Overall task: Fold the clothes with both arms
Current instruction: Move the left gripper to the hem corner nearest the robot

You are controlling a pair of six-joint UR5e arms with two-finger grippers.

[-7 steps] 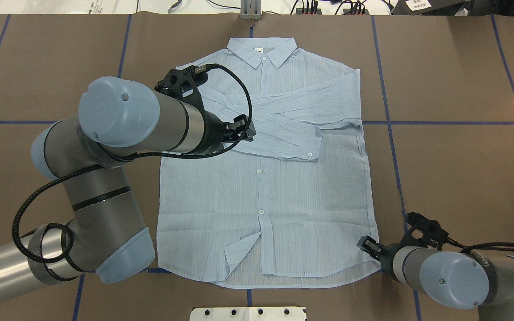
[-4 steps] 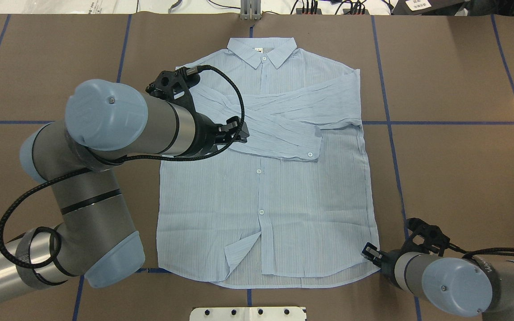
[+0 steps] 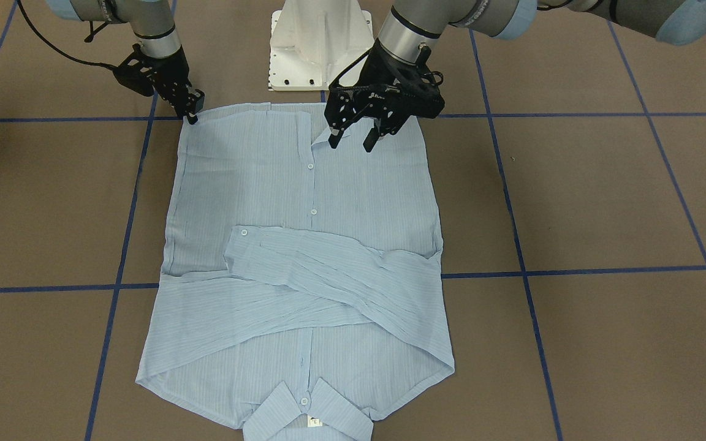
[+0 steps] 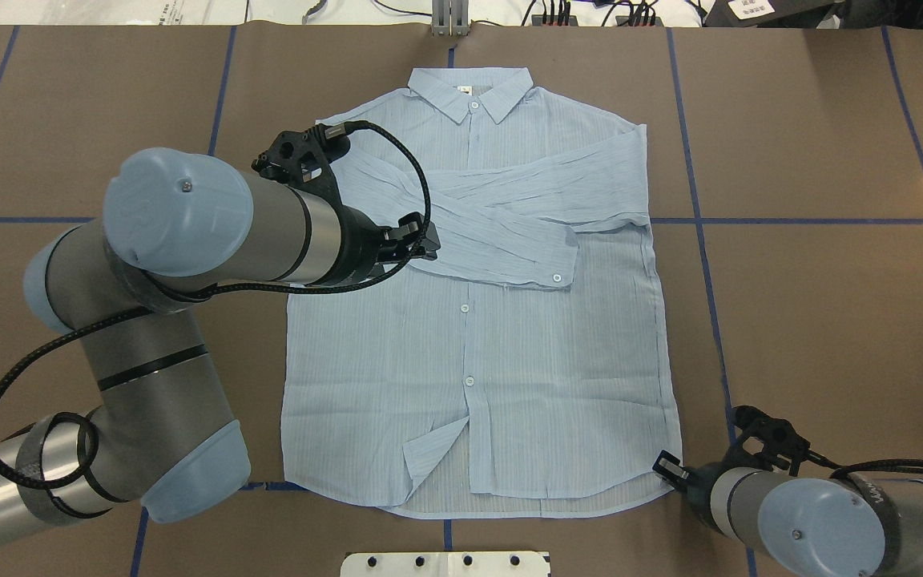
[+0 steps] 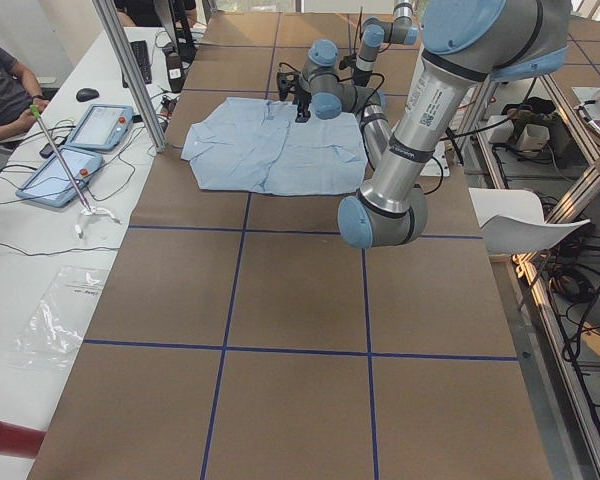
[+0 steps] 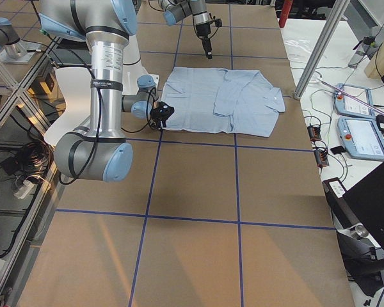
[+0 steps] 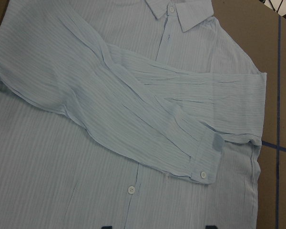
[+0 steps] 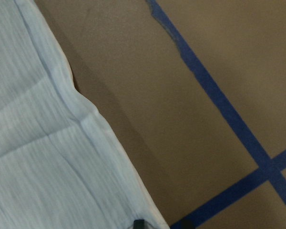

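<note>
1. surface: a table (image 4: pixel 830 320) covered in brown paper and marked with a grid of blue tape lines. a white pedestal base (image 3: pixel 319 43) stands at the robot's edge.
2. left gripper (image 3: pixel 350 142): jaws apart and empty. it hangs above the shirt's front, on the robot's left of the button line, clear of the cloth.
3. right gripper (image 4: pixel 667 466): low at the hem corner on the robot's right. its jaws are still parted and closing on the cloth's edge.
4. shirt (image 4: pixel 469 353): lies flat, front up, mid-table, with the collar away from the robot and the hem toward the base. both sleeves are crossed over the chest, and one hem flap (image 4: pixel 429 449) is turned back.
5. handling, as judged: thin, light and limp, so it will sag and crease. grip the doubled edges at the hem corners, both arms lifting together. avoid dragging the crossed sleeves.
</note>
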